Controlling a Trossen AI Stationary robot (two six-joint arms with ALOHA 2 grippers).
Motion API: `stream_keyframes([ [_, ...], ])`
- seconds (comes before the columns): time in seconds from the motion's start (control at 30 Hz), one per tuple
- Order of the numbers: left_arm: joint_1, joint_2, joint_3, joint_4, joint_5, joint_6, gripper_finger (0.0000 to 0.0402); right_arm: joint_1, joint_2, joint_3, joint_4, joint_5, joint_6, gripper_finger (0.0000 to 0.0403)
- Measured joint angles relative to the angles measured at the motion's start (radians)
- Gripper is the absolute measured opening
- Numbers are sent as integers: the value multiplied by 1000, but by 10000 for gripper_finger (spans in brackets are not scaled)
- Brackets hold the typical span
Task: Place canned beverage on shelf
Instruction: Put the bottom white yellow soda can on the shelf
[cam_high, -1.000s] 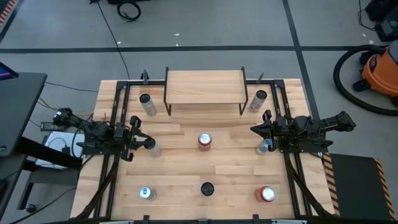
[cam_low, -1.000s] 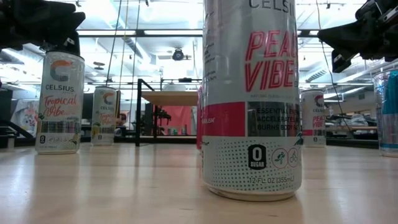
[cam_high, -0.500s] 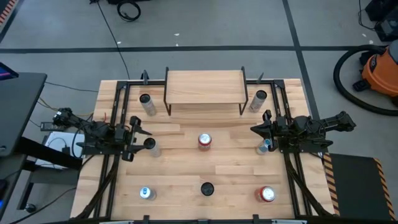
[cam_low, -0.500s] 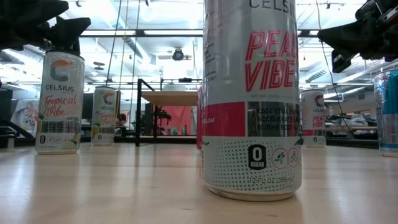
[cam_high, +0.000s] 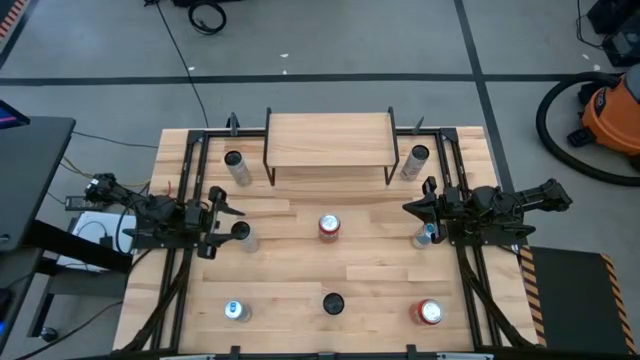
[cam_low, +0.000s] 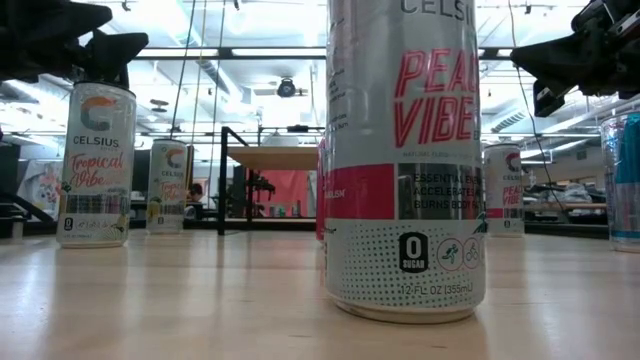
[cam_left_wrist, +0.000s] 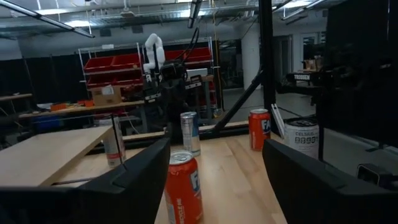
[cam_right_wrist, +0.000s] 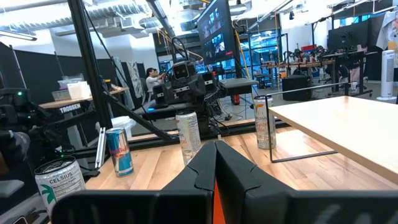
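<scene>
The shelf (cam_high: 328, 140) stands at the table's far middle on thin black legs, its wooden top bare; it also shows in the low view (cam_low: 285, 158). Several cans stand upright on the tabletop. A red one (cam_high: 329, 227) is at the centre, and a white one (cam_high: 240, 235) stands just in front of my left gripper (cam_high: 218, 225). That gripper hovers open at the left side above table level, with the red can (cam_left_wrist: 183, 186) showing beyond its fingers. My right gripper (cam_high: 412, 207) hovers shut at the right side, beside a blue can (cam_high: 426, 235).
Other cans stand at the far left (cam_high: 236, 165), far right (cam_high: 415, 160), near left (cam_high: 235, 311), near middle (cam_high: 333, 303) and near right (cam_high: 428, 313). Black frame rails (cam_high: 190, 170) run along both sides of the table. Bare wood lies between the red can and the shelf.
My left gripper has opened, its fingers spreading apart while the arm stays in place. No can has moved.
</scene>
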Motion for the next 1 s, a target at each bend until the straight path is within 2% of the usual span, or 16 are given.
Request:
stream_keyframes([
  [0.2, 0, 22, 0, 41, 38, -13, 271, 0, 0, 0, 0, 0, 0, 16],
  [0.37, 0, 22, 0, 51, 43, -49, 289, 0, 0, 0, 3, 0, 0, 16],
  [0.5, 0, 30, 0, 47, 27, -122, 314, 0, 0, 0, 3, 0, 0, 16],
  [0.67, 1, 36, 0, 54, -1, -145, 318, 0, 0, 0, 3, 0, 0, 16],
  [0.83, -1, 36, 0, 45, 178, -78, 318, 0, 0, 0, 3, 0, 0, 16],
  [1.0, -1, 36, 0, 37, 191, -67, 318, 0, 0, 0, 3, 0, 0, 16],
])
